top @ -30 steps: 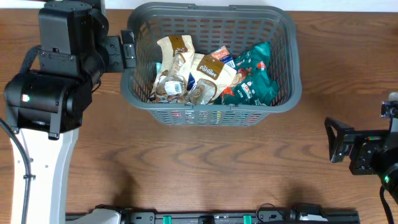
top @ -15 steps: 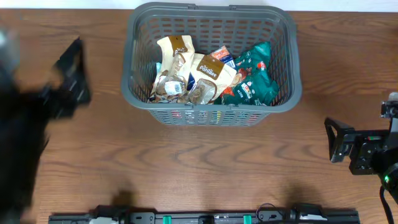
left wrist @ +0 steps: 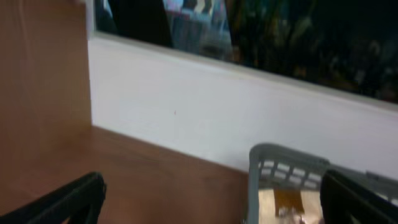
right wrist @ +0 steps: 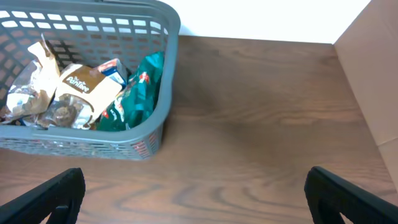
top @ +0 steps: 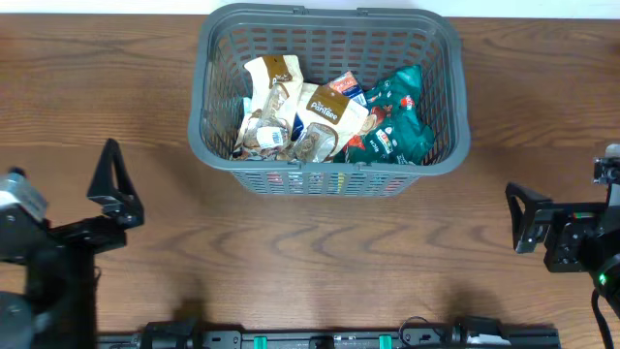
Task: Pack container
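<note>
The dark grey slatted container (top: 329, 180) stands at the table's far middle. It holds tan and brown snack packets (top: 276, 111) on the left and green packets (top: 397, 124) on the right. My left gripper (top: 116, 189) is open and empty, high at the front left, well apart from the container. Its wrist view (left wrist: 211, 205) is blurred and shows the container's corner (left wrist: 280, 163). My right gripper (top: 516, 219) is open and empty at the right edge. Its wrist view (right wrist: 193, 193) shows the container (right wrist: 124, 14) and packets (right wrist: 134, 93) ahead on the left.
A white wall (left wrist: 186, 106) runs behind the table. A brown cardboard surface (right wrist: 373, 62) stands at the far right. Bare wooden tabletop (top: 320, 262) lies in front of the container, between the two grippers.
My left arm has swung away from the container's left rim, over to the front left of the table. The right arm and the packets have not moved.
</note>
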`<state>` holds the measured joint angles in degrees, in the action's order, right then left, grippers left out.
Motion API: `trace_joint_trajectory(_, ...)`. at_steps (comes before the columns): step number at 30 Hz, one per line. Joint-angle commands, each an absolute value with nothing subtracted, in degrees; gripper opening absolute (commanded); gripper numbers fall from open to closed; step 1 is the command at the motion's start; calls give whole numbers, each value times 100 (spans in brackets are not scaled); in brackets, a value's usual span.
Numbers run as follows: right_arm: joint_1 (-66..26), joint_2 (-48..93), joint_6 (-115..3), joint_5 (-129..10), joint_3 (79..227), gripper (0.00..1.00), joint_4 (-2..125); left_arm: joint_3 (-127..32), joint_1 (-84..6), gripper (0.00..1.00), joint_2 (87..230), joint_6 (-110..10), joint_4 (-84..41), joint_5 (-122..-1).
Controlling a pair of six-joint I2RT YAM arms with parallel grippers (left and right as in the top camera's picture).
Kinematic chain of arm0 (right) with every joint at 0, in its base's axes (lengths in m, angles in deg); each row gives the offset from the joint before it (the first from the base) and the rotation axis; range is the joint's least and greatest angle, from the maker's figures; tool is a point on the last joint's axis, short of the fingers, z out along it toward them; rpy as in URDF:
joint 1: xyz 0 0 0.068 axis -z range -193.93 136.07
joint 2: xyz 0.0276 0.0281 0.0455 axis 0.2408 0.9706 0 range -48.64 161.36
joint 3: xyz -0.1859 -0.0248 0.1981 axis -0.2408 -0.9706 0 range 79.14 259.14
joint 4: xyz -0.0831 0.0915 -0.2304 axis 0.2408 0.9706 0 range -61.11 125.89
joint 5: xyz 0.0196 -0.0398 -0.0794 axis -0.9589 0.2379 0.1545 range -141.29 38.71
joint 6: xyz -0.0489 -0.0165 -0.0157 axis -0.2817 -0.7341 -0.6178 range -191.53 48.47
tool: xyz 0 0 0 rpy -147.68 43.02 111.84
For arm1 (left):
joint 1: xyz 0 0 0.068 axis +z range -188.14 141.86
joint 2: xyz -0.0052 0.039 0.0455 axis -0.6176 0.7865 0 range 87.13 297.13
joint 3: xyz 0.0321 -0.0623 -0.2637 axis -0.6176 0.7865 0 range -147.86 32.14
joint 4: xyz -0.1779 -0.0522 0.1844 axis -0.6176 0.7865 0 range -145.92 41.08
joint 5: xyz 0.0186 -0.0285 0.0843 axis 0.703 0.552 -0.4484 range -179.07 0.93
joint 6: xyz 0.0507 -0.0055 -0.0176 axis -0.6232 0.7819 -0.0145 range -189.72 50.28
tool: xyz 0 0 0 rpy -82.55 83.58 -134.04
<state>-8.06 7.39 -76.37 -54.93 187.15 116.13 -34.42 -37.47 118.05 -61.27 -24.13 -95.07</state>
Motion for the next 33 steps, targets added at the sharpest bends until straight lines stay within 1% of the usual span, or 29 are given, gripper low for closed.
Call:
trace_joint_trajectory(1, -776, 746, -7694, -5474, 18745, 99, 11618, -2535, -3708, 99, 11449, -5797, -2920, -9485)
trace_joint_trajectory(8, -776, 746, -7694, -5474, 18745, 99, 11618, -826, -3708, 99, 10920, -5646, -4450, -9404)
trace_joint_trajectory(12, -776, 746, -7694, -5474, 18745, 99, 11618, -205, -3708, 99, 10660, -5319, -4797, -9404)
trace_joint_trajectory(33, -776, 746, -7694, -5474, 18745, 99, 11618, 1463, -3708, 99, 9191, -5004, -4946, -9404)
